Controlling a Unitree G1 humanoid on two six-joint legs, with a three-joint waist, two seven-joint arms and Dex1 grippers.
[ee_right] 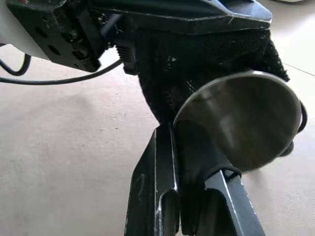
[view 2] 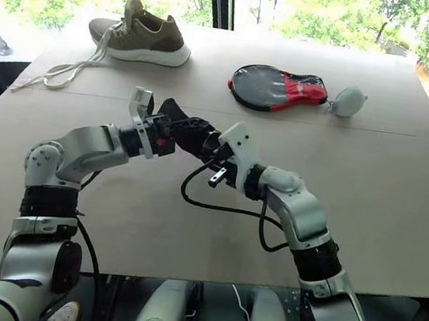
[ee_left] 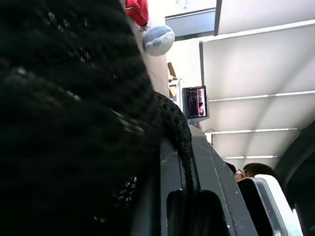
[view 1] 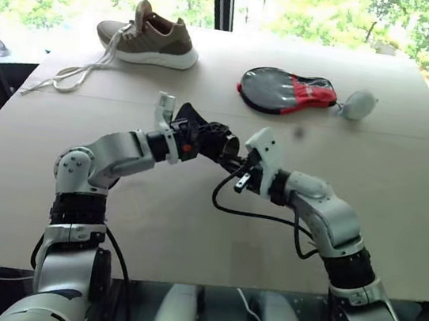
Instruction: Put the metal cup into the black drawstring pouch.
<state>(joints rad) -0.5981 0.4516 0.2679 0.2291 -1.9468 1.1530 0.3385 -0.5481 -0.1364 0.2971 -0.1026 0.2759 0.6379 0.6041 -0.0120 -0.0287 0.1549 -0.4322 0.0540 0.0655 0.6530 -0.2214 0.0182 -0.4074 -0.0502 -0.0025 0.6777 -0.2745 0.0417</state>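
Both arms meet above the middle of the table. My left gripper (view 1: 211, 138) is shut on the black drawstring pouch (view 1: 194, 124), a soft black fabric bag held off the table. In the left wrist view the pouch (ee_left: 74, 108) drapes over a black finger (ee_left: 206, 196). In the right wrist view the metal cup (ee_right: 241, 123) shows as a shiny round steel face sitting against the pouch (ee_right: 197, 64); how deep it sits I cannot tell. My right gripper (ee_right: 189, 147) is shut on a fold of the pouch's fabric just beside the cup, with the left gripper (ee_right: 172, 14) right above.
A tan shoe (view 1: 151, 40) with long loose laces lies at the back left. A black-and-red paddle case (view 1: 288, 91) and a pale grey ball (view 1: 358, 105) lie at the back right. A black cable (view 1: 251, 212) loops under my right wrist. The bare table (view 1: 399, 210) spreads around.
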